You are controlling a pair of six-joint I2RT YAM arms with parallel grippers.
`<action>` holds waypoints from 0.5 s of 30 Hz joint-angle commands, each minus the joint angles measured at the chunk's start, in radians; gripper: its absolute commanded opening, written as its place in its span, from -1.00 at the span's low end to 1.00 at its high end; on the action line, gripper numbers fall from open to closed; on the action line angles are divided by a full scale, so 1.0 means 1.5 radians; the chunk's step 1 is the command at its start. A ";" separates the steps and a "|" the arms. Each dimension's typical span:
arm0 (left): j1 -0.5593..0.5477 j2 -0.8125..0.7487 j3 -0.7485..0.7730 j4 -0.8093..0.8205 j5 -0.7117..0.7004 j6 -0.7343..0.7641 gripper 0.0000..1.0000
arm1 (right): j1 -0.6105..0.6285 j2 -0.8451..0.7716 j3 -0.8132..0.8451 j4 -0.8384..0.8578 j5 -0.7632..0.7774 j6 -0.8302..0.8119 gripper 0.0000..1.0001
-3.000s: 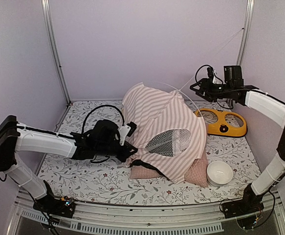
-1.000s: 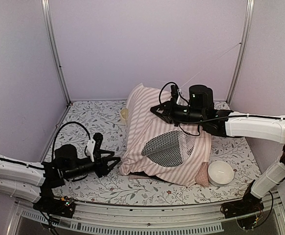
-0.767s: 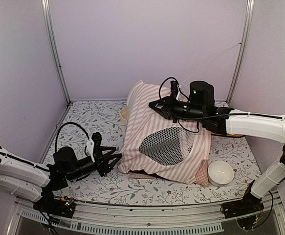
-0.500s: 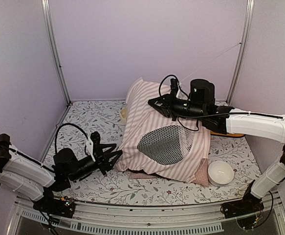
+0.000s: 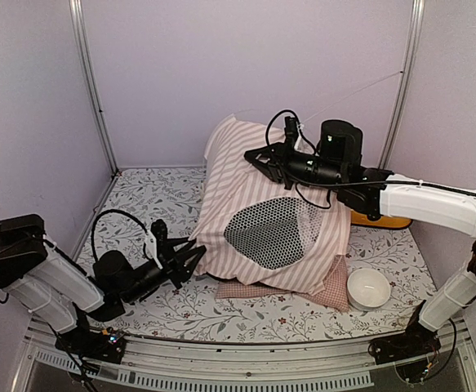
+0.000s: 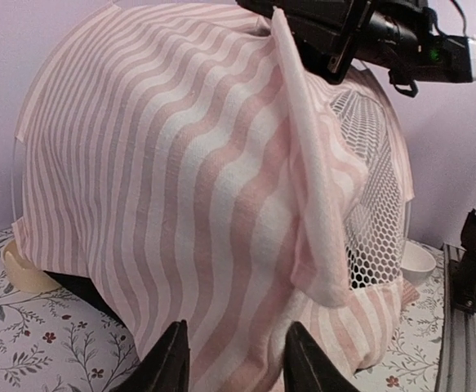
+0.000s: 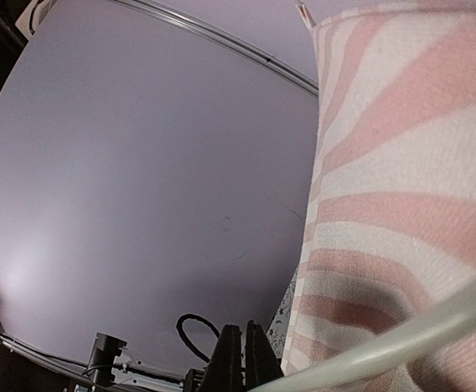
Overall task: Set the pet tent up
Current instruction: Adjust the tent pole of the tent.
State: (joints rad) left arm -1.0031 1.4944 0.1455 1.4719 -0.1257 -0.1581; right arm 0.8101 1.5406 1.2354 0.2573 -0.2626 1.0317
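Over the last second the left gripper (image 5: 195, 255) has risen a little. It was already beside the tent (image 5: 229, 188) then and still sits at the tent's lower left edge. The right gripper (image 5: 258, 157) has drawn the top of the tent a little up and to the left. The tent now stands taller, and its mesh window (image 5: 262, 237) sits higher.

The tent is in the middle of the table, resting on a pink cushion (image 5: 319, 290). A white bowl (image 5: 367, 287) is just beside the cushion's right corner. The tent looks raised but not yet square, and its left side sags in folds.

The step in hand seems to be shaping the tent, with the top held up while the base is pulled out. The next move likely calls for the left gripper to catch the bottom hem and draw it outward without dragging the tent off the cushion.

In the left wrist view, the left gripper's fingers (image 6: 175, 363) stand partly apart at a moderate gap. Striped fabric fills the space just past them. They hold nothing yet, and I cannot tell whether they touch the cloth.

The right gripper is closed tight at the tent's peak. A ridge of fabric runs up to it, so it seems to pinch the tent there. Its own camera shows the fingers pressed together, with a thin white pole (image 7: 401, 335) crossing close by.
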 commanded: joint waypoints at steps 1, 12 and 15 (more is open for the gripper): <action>-0.010 0.012 -0.003 0.113 -0.029 0.004 -0.20 | -0.002 -0.002 0.023 0.042 0.028 -0.004 -1.00; -0.010 0.029 0.033 0.145 0.005 -0.001 -0.27 | 0.005 0.006 0.029 0.039 0.030 -0.001 -1.00; -0.010 0.033 0.039 0.141 0.005 -0.003 -0.30 | 0.006 0.004 0.027 0.039 0.032 -0.001 -1.00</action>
State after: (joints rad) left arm -1.0035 1.5303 0.1791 1.5097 -0.1368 -0.1608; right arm 0.8173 1.5463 1.2369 0.2558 -0.2432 1.0332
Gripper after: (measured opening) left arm 0.363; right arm 0.023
